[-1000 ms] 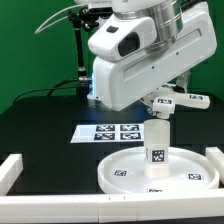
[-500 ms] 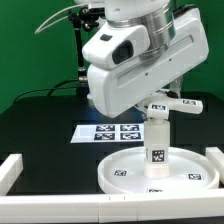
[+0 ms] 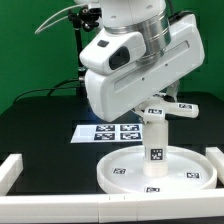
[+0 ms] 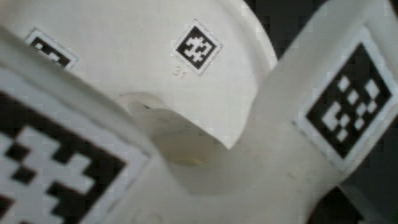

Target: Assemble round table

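Round table's foot piece (image 3: 172, 107) is apparently being fitted atop the upright leg (image 3: 156, 140), needing careful centring; jaws' state untellable.

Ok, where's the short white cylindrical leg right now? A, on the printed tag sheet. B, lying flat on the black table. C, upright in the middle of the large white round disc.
C: the short white cylindrical leg stands upright at the centre of the large white rimmed round disc.
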Controlling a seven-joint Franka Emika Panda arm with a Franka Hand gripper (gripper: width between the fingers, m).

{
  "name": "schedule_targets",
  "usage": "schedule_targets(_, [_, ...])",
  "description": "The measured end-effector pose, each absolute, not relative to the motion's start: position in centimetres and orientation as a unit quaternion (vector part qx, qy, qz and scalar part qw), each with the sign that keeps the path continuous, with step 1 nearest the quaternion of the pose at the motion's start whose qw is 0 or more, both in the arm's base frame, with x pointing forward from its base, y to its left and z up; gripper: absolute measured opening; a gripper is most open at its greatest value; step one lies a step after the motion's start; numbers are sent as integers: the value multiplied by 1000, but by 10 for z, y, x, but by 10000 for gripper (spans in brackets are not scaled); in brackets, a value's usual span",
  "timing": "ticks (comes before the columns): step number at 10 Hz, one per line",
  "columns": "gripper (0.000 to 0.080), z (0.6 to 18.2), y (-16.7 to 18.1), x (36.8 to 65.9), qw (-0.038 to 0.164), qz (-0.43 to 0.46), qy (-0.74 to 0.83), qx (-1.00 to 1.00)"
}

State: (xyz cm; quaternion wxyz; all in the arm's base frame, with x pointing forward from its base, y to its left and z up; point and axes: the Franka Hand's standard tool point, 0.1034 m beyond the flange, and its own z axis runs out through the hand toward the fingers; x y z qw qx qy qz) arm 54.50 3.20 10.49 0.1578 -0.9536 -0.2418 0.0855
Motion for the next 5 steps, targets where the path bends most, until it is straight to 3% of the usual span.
schedule_targets(5, [419,103,28,548,137,49,-238,-960])
